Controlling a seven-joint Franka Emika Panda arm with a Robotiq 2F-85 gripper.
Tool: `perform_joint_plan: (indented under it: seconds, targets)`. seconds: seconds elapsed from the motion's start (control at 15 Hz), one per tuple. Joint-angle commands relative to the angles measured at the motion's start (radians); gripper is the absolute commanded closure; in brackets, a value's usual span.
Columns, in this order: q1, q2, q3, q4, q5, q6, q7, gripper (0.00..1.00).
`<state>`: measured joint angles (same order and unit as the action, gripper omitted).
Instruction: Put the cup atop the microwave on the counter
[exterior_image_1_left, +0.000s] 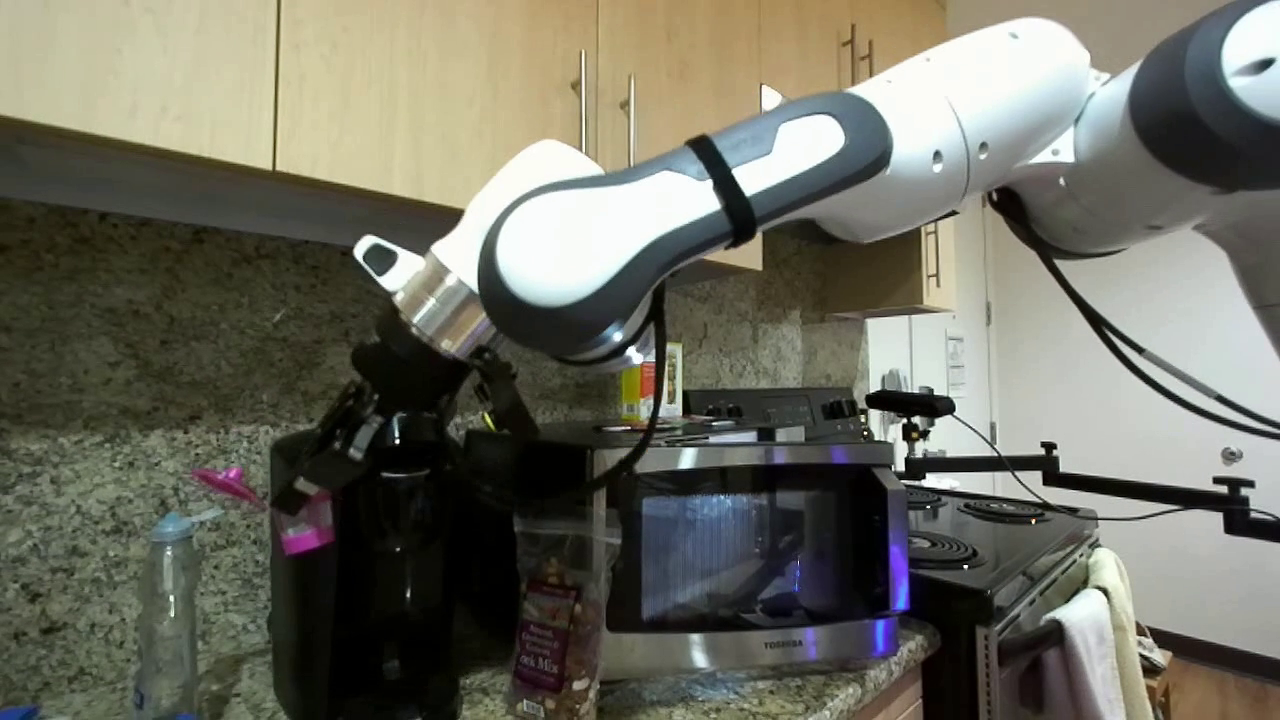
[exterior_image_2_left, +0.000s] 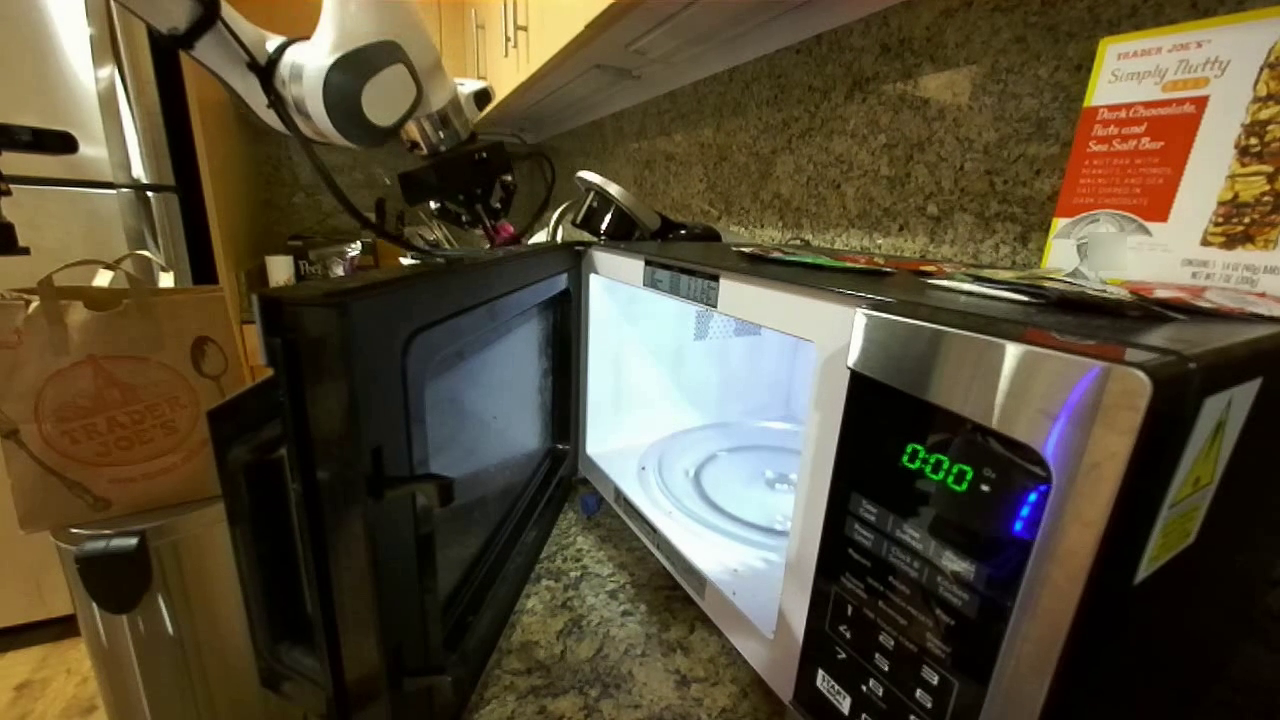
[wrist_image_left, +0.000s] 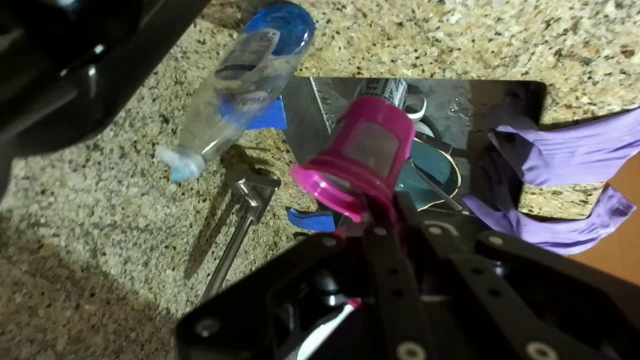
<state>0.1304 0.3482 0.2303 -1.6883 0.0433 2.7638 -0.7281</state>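
Observation:
The small pink-magenta cup (wrist_image_left: 375, 145) has mesh windows and an open rim, and hangs over the sink area in the wrist view. My gripper (wrist_image_left: 389, 207) is shut on the cup's rim. In an exterior view the cup (exterior_image_1_left: 305, 540) shows below the fingertips (exterior_image_1_left: 300, 490), with its pink lid sticking out left. In another exterior view only a bit of pink cup (exterior_image_2_left: 503, 233) shows behind the microwave door. The silver microwave (exterior_image_1_left: 700, 650) has its door open in an exterior view (exterior_image_2_left: 1000, 345), with a lit interior. The speckled counter (exterior_image_2_left: 600, 630) runs under it; it also shows in the wrist view (wrist_image_left: 125, 200).
A black coffee maker (exterior_image_1_left: 390, 610) stands right by the gripper. A clear bottle (exterior_image_1_left: 168, 620) and a nut bag (exterior_image_1_left: 555, 630) stand nearby. Flat packets (exterior_image_2_left: 820, 258) and a box (exterior_image_2_left: 1130, 160) are atop the microwave. A sink (wrist_image_left: 445, 97), faucet (wrist_image_left: 240, 225) and purple gloves (wrist_image_left: 575, 150) show below.

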Motion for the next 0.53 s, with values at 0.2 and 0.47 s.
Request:
perform_joint_plan:
  seconds: [0.2, 0.47]
  targets:
    - [-0.022, 0.096, 0.027, -0.159, 0.133, 0.277, 0.036, 0.93]
    - [-0.024, 0.136, 0.033, -0.206, 0.154, 0.378, 0.094, 0.93]
